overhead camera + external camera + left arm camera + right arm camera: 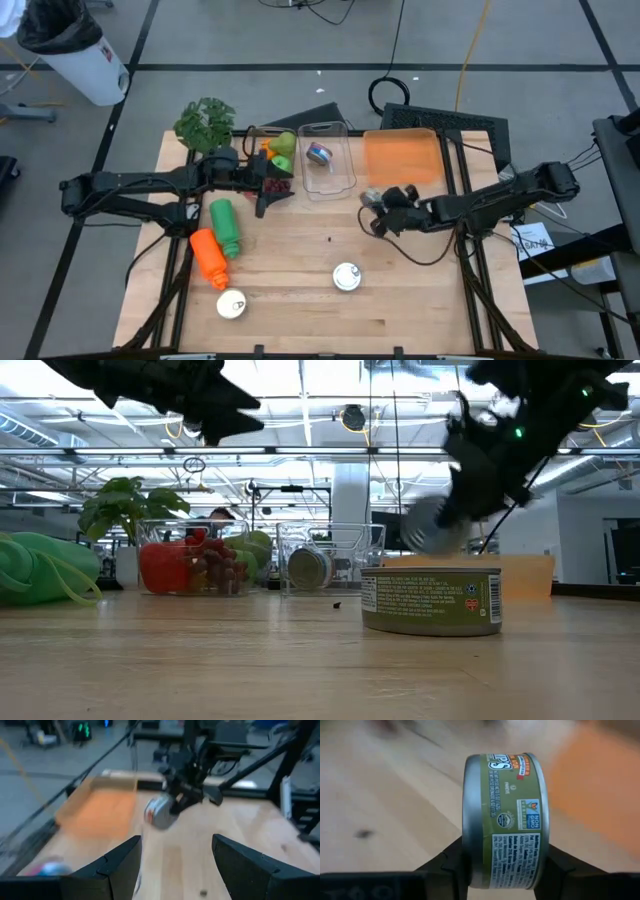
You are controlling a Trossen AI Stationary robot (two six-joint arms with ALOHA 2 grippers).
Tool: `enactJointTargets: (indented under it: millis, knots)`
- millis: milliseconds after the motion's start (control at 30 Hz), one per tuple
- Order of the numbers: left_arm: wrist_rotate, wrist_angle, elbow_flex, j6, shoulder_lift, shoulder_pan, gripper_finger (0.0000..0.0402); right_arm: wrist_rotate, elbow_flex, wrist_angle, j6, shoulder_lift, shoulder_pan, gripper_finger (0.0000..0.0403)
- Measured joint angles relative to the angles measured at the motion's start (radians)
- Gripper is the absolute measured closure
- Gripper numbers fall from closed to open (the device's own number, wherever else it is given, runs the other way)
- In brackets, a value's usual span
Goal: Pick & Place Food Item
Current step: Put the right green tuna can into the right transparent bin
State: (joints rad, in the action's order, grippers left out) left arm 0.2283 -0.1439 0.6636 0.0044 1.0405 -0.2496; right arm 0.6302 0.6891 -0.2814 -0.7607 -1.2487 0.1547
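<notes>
My right gripper (378,215) hovers over the table's middle right, just near of the orange tray (402,158), shut on a green-labelled tin can (502,820). The low view shows that can (430,525) raised above the table. My left gripper (268,197) is open and holds nothing; it hangs beside the clear box of fruit (277,165). In the left wrist view its fingers (120,865) frame the far-off can (160,812). Two more cans stand on their flat ends on the wood, one (346,277) at mid table and one (231,304) near the front left. My right gripper pinches the can across its two flat ends, one finger (452,865) on the lid side and the other (555,865) on the bottom. The can's green wall (512,845) faces the wrist camera. It lies on its side in the hold, lifted clear of the table.
A clear box (327,158) with a can inside sits at the far middle. A green bottle (226,226) and an orange bottle (209,257) lie on the left side. A potted plant (205,122) stands at the far left corner. Bare wood (420,300) shows at the near right.
</notes>
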Motion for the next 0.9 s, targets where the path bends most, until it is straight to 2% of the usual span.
enactJointTargets:
  millis: [133, 233, 333, 467, 600, 800, 900]
  knots:
    - [0.026, -0.149, 0.000, 0.012, 0.066, 0.029, 0.0149, -0.014, 0.001, 0.214, 0.403, 0.037, -0.006, 0.0260]
    - [0.043, -0.274, 0.000, 0.046, 0.135, 0.045, 0.0149, -0.115, -0.002, 0.364, 0.701, 0.051, -0.035, 0.0260]
    - [0.043, -0.372, 0.001, 0.057, 0.213, 0.054, 0.0149, -0.256, -0.014, 0.523, 0.857, 0.051, -0.089, 0.0260]
    - [0.038, -0.409, 0.039, 0.017, 0.302, 0.056, 0.0149, -0.460, -0.016, 0.634, 0.923, 0.048, -0.167, 0.0260]
    - [0.033, -0.404, 0.092, -0.014, 0.375, 0.059, 0.0149, -0.572, -0.016, 0.678, 0.938, 0.047, -0.222, 0.0260]
    - [0.032, -0.335, 0.164, 0.003, 0.428, 0.086, 0.0147, -0.636, -0.017, 0.699, 0.938, 0.039, -0.247, 0.0260]
    - [-0.020, -0.305, 0.184, 0.027, 0.429, 0.106, 0.0135, -0.636, -0.017, 0.720, 0.944, 0.034, -0.247, 0.0260]
